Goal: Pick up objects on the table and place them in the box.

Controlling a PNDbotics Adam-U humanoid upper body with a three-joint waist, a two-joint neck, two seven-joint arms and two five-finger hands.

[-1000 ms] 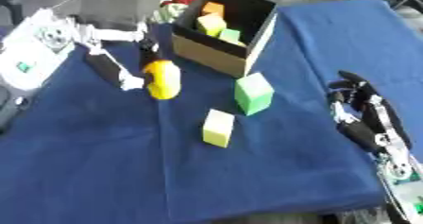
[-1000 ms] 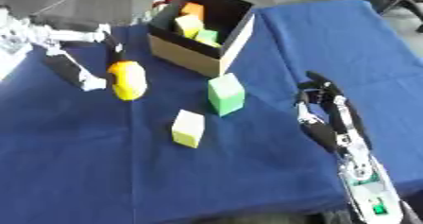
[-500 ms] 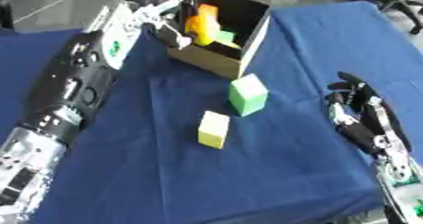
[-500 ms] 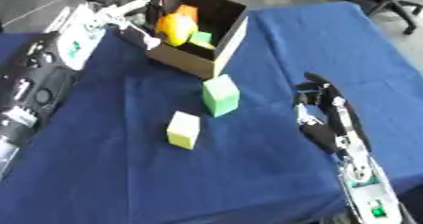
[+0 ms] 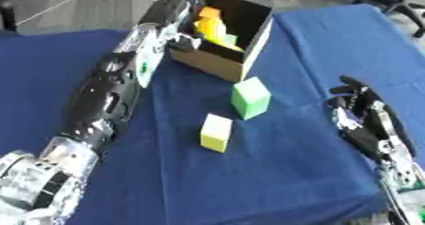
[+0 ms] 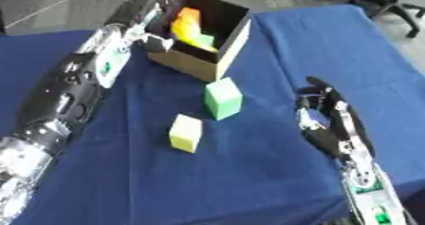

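The open cardboard box (image 5: pixel 217 63) stands at the back of the blue table. My left arm stretches up the left side, and my left hand (image 5: pixel 176 11) is at the box's left rim. A yellow-orange object (image 6: pixel 186 22) lies inside the box right beside that hand; the hand has let go of it. Other orange and green pieces (image 5: pixel 232 40) also lie inside. A green block (image 5: pixel 250 97) stands just in front of the box, with a pale yellow block (image 5: pixel 216 132) nearer to me. My right hand (image 5: pixel 364 120) rests open at the right, apart from both blocks.
The blue cloth (image 5: pixel 274 176) covers the whole table and hangs to its front edge. An office chair's base (image 5: pixel 398 1) and grey floor show beyond the far right corner. My left forearm (image 5: pixel 108 96) lies across the table's left part.
My left arm has reached further over the box, and the yellow-orange object has gone from above the rim down inside it. The right hand has stayed put.
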